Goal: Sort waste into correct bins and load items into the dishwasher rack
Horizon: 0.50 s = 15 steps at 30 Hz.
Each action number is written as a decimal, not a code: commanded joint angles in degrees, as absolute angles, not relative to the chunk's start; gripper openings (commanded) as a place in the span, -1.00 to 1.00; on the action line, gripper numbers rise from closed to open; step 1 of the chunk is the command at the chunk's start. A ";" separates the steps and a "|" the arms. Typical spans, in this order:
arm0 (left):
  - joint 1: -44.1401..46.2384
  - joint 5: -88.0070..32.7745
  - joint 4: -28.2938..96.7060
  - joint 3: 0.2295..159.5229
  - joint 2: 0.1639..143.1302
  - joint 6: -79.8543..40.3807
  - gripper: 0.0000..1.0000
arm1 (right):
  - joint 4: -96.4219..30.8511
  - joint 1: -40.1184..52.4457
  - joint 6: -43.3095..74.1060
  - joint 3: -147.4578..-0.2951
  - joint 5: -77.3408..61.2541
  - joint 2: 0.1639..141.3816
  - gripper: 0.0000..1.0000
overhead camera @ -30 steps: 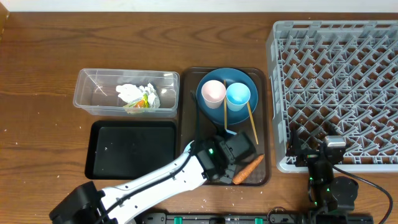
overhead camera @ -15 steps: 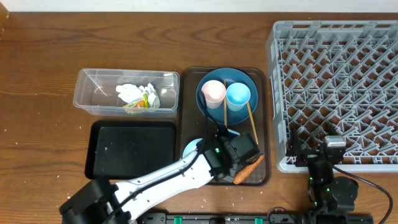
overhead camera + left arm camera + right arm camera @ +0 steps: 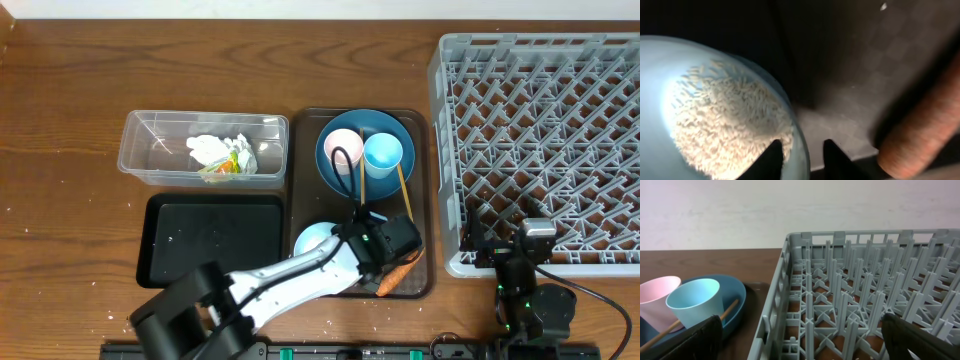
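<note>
The pale blue bowl, holding loose rice, sits at the near left corner of the brown tray. The left gripper straddles its rim, one finger inside and one outside, jaws narrow; whether they pinch the rim I cannot tell. The carrot lies just beside it, at the tray's near right corner. At the far end, the blue plate carries the pink cup, the light-blue cup and the chopsticks. On the table's left side are the clear tub with crumpled paper and the black tray. The right gripper hangs wide open at the near edge of the rack.
</note>
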State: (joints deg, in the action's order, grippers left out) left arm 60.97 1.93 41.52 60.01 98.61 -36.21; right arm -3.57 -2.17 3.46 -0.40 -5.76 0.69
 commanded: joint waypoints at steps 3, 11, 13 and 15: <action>61.21 3.29 41.43 59.46 99.22 -36.49 -0.57 | -3.68 -2.39 3.60 -0.32 -5.80 0.43 0.99; 61.17 3.66 41.71 59.46 99.22 -36.51 -0.80 | -3.70 -2.39 3.60 -0.32 -5.80 0.43 0.98; 61.17 3.68 41.91 59.48 99.20 -36.49 -0.84 | -3.68 -2.39 3.60 -0.32 -5.80 0.43 0.99; 61.14 3.68 41.93 59.48 99.15 -36.49 -0.88 | -3.68 -2.39 3.60 -0.32 -5.80 0.43 0.99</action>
